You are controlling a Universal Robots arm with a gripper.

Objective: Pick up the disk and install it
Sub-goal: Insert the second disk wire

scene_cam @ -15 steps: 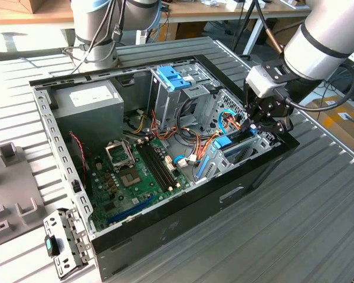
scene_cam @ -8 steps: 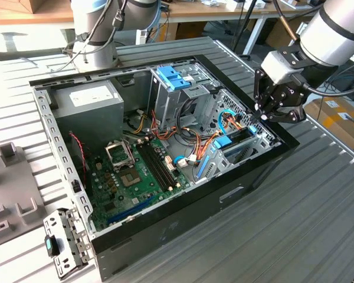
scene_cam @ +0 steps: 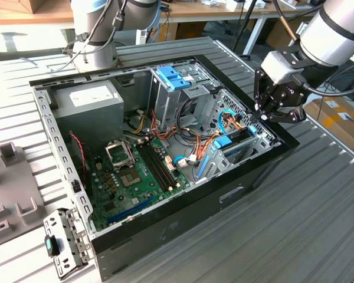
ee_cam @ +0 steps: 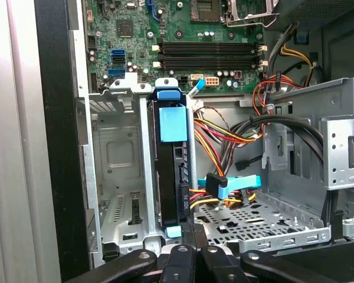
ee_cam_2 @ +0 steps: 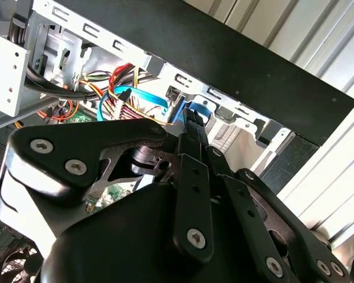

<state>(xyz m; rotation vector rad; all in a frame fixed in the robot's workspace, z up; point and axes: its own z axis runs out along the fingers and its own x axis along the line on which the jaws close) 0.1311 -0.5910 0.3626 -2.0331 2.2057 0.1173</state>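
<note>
The disk [ee_cam: 172, 171] stands on edge inside a slot of the metal drive bay [ee_cam: 115, 153] of the open computer case, its dark edge and blue plastic rails showing. In the exterior view the disk [scene_cam: 227, 143] sits in the bay by the case wall on the exterior view's right. My gripper [scene_cam: 261, 113] hangs just over that wall, right above the disk's near end. In the first wrist view my gripper [ee_cam: 192, 244] is shut, its black fingers pressed together beside the disk's light-blue end tab. In the second wrist view the fingertips [ee_cam_2: 192, 127] point into the bay.
The motherboard [scene_cam: 135, 171] lies on the case floor, with a grey power supply [scene_cam: 88, 97] at the back. A drive cage with a light-blue bracket [scene_cam: 174, 76] stands mid-case. Orange, yellow and blue cables [ee_cam: 230, 188] cross beside the bay. A grey fixture [scene_cam: 12, 194] rests on the table.
</note>
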